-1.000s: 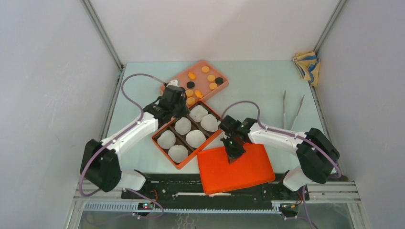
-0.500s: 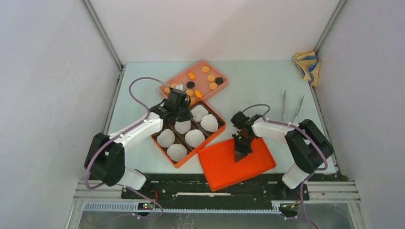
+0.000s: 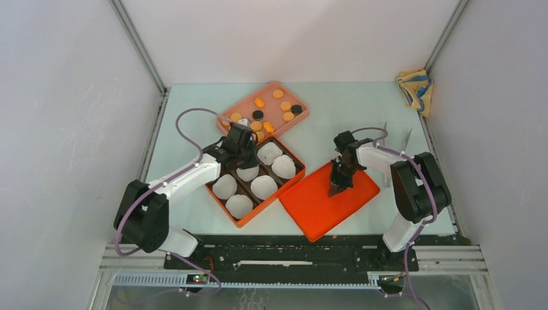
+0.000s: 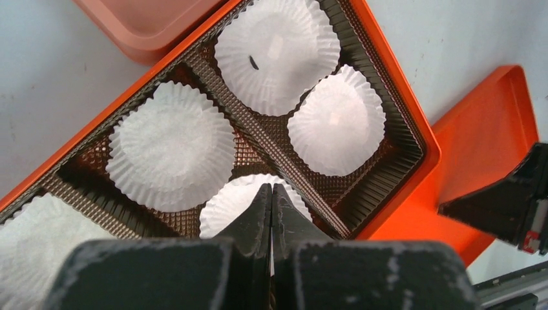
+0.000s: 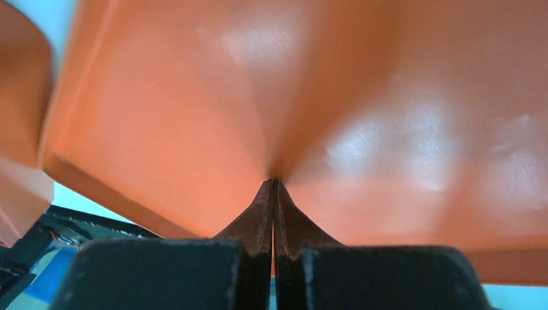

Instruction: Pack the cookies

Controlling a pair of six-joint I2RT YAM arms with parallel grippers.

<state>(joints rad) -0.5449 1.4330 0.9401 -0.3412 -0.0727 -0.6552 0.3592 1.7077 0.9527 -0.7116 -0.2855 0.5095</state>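
Observation:
The cookies [image 3: 259, 102], orange discs and a few black ones [image 3: 296, 109], lie on a pink tray [image 3: 245, 106] at the back. In front of it stands an orange box [image 3: 223, 207] with brown compartments holding white paper cups [image 3: 265, 186]. My left gripper [image 3: 245, 163] is shut and empty, its tips just over one cup [image 4: 223, 206] in the box [image 4: 400, 97]. My right gripper [image 3: 335, 188] is shut, its tips [image 5: 273, 183] pressed on the flat orange lid [image 3: 316, 206], which lies askew right of the box. No cookie shows in the cups.
Two metal tweezers [image 3: 385, 143] lie on the table right of the lid. A yellow and blue cloth [image 3: 415, 88] sits in the back right corner. White walls close in both sides and the back. The black rail runs along the near edge.
My right gripper has swept right and back, dragging and turning the orange lid away from the near edge. My left gripper has moved down slightly over the box.

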